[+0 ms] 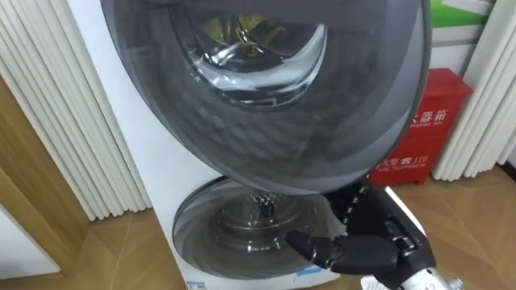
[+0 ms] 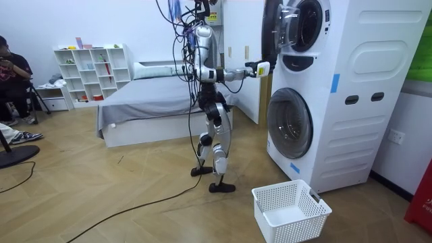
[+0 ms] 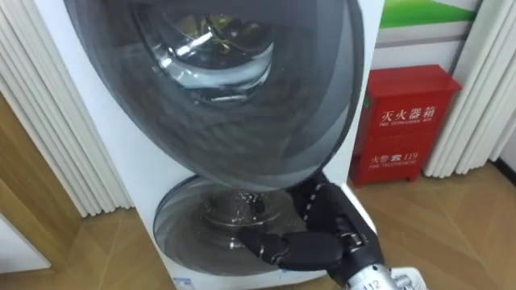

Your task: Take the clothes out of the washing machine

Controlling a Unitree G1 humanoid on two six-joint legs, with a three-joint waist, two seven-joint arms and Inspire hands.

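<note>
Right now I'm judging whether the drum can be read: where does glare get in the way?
Left eye view: bright curved glare across the upper door; right eye view: the same, right hand dark below it; room view: even light, little glare.

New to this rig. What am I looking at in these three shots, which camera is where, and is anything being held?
It is a two-legged humanoid robot with human-like hands, standing in a bedroom before two stacked washers. The room view is from a camera standing a few metres off. It also shows a white basket on the floor near the robot and a person seated at the room view's left. The two eye views are from the robot's head camera, looking down, so they show nearly the same scene: the upper door, swung open toward the robot, the shut lower door under it, and a red box by the wall. The black right hand is at the open door's lower edge, fingers fairly straight, holding nothing.
</note>
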